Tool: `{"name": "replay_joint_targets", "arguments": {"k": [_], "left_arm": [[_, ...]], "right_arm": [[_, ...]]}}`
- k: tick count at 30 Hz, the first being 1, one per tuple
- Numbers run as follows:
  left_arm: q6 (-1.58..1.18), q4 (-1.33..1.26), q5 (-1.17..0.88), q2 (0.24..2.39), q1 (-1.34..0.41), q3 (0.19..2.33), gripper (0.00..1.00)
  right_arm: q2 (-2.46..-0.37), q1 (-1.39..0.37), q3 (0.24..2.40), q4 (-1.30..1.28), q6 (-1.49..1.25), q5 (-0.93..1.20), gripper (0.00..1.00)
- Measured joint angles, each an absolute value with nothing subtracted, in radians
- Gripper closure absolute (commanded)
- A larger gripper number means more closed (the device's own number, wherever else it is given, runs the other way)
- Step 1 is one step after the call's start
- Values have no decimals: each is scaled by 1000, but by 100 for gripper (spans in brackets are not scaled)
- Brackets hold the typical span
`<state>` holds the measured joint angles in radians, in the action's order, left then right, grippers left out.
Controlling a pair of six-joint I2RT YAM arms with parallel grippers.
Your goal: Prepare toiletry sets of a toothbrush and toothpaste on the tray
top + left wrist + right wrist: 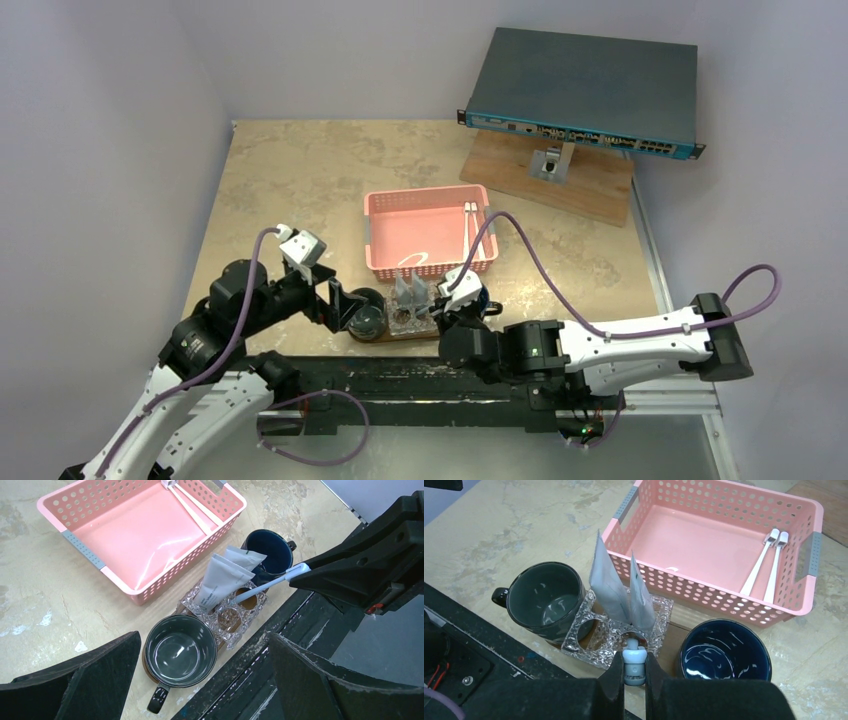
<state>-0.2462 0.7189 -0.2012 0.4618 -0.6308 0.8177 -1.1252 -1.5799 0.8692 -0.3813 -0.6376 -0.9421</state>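
Observation:
My right gripper (634, 664) is shut on a blue-grey toothbrush (634, 657), seen end-on. In the left wrist view the toothbrush (265, 585) slants down into a hole of the clear glass holder (227, 622). Two grey-white toothpaste tubes (606, 585) (641, 597) stand in that holder. The holder sits on the dark brown wooden tray (672, 630), between a grey mug (546, 602) and a dark blue mug (724, 650). My left gripper (205, 680) is open and empty above the grey mug (180, 650). Two more toothbrushes (769, 565) lie in the pink basket (704, 587).
The pink basket (377, 235) stands just behind the tray (400, 335). A teal network switch (580, 90) on a wooden board (590, 190) is at the back right. A black rail (400, 375) runs along the table's near edge.

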Motion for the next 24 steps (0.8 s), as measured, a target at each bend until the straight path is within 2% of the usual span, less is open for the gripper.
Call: {"name": "replay_joint_targets", "arguments": {"k": [24], "left_arm": [[-246,719,-202,460,-631,818,0]], "right_arm": [[-1192,-1677,842,-389,-764,-1082,100]]}}
